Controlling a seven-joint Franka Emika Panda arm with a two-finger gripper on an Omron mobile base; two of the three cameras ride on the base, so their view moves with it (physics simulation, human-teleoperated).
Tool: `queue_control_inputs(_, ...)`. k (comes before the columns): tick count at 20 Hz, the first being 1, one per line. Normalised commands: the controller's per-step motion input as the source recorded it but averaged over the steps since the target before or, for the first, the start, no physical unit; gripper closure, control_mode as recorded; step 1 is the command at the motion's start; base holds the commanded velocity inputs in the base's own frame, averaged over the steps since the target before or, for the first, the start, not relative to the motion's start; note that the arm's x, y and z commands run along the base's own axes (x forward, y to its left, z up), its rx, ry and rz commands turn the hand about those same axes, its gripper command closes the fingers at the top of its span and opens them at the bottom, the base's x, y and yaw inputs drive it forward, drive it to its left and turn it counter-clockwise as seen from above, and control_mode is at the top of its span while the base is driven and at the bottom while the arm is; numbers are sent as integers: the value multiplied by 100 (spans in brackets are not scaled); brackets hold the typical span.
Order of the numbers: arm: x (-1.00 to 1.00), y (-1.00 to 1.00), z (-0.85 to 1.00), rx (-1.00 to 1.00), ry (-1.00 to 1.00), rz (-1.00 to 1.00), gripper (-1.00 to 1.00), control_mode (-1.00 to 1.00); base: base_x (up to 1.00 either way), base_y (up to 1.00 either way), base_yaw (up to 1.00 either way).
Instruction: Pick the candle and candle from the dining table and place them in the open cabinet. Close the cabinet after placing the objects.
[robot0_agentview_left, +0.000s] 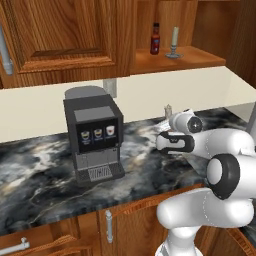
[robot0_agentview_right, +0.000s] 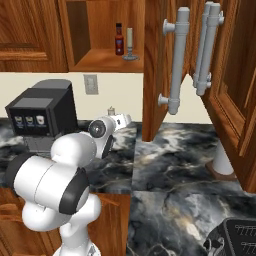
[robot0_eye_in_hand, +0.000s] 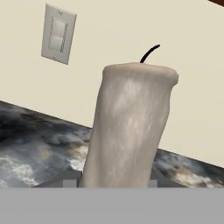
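We are gripping the stubby candle (robot0_eye_in_hand: 131, 127) in the end effector (robot0_eye_in_hand: 109, 183) | thin candle (robot0_agentview_left: 174, 42) is standing at 1 o'clock in the cabinet (robot0_agentview_left: 180, 60), beside the bottle (robot0_agentview_left: 155, 39).

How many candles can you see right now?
2. The thin candle stands on the open cabinet shelf beside the bottle. The stubby candle is at the gripper, above the counter.

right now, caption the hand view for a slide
Stubby candle with black wick held in the gripper, above the marbled counter.
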Motion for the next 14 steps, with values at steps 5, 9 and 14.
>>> queue_control_inputs(5,0,0,0,0,0,0,100,100,1,0,1)
queue_control_inputs(9,0,0,0,0,0,0,100,100,0,0,0)
queue_control_inputs(14,0,0,0,0,0,0,100,100,0,0,0)
